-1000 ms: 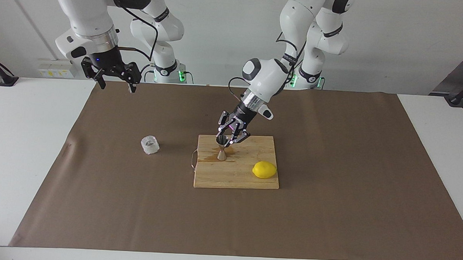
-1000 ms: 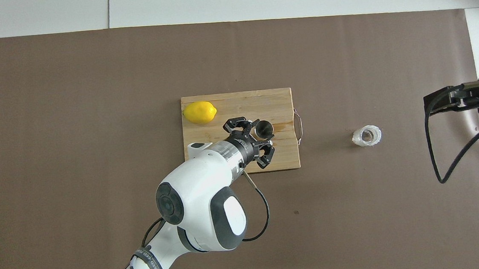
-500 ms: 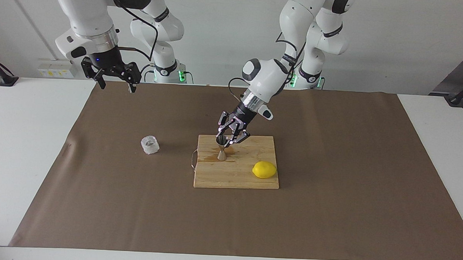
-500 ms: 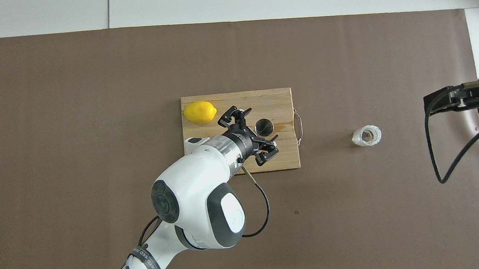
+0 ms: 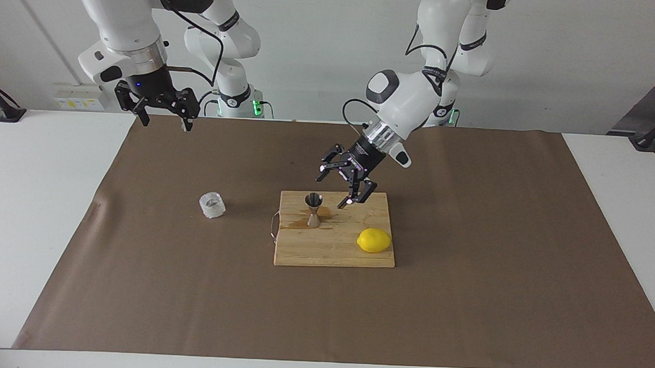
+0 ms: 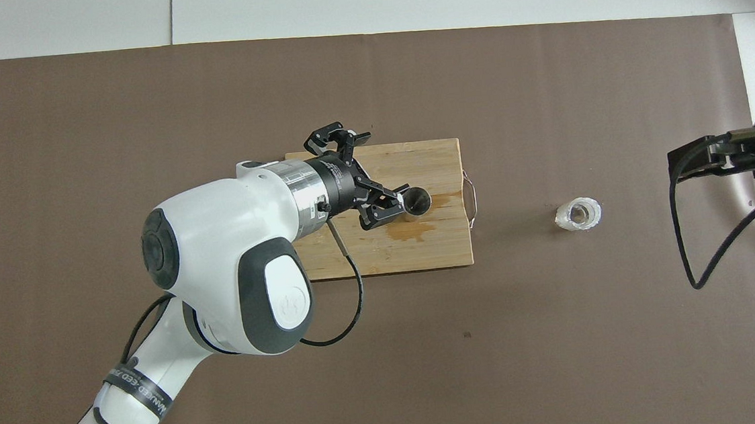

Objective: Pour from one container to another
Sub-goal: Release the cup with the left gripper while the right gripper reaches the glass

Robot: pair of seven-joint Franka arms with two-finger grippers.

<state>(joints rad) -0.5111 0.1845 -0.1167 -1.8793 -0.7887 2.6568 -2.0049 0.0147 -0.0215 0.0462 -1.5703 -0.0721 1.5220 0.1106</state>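
Starting at the top of the facing view, the right gripper (image 5: 165, 118) hangs in the upper left of the frame above the corner of the brown paper cover (image 5: 466, 265), its fingers spread and empty; that arm waits.

Lower, just above the centre of the same frame, the left gripper (image 5: 331, 190) slants down over the robot-side edge of the wooden board (image 5: 330, 249). Its fingers are spread wide and hold nothing. In the overhead view one fingertip (image 6: 405, 192) seems to reach the jigger's rim, but the facing view shows the gripper raised and apart from it.

The steel jigger (image 5: 313, 208) stands upright on the board at the centre of the facing frame, its open mouth up. In the overhead view it lies just right of centre (image 6: 416, 201), with a dark wet patch (image 6: 411, 228) on the wood beside it.

Level with the jigger, left of centre in the facing view, the clear glass cup (image 5: 212, 205) stands upright on the paper, well apart from the board and from both grippers. The board's wire handle (image 5: 273, 225) points toward it.

Lowest in the frame, a lemon (image 5: 374, 240) lies on the board near its lower right corner.
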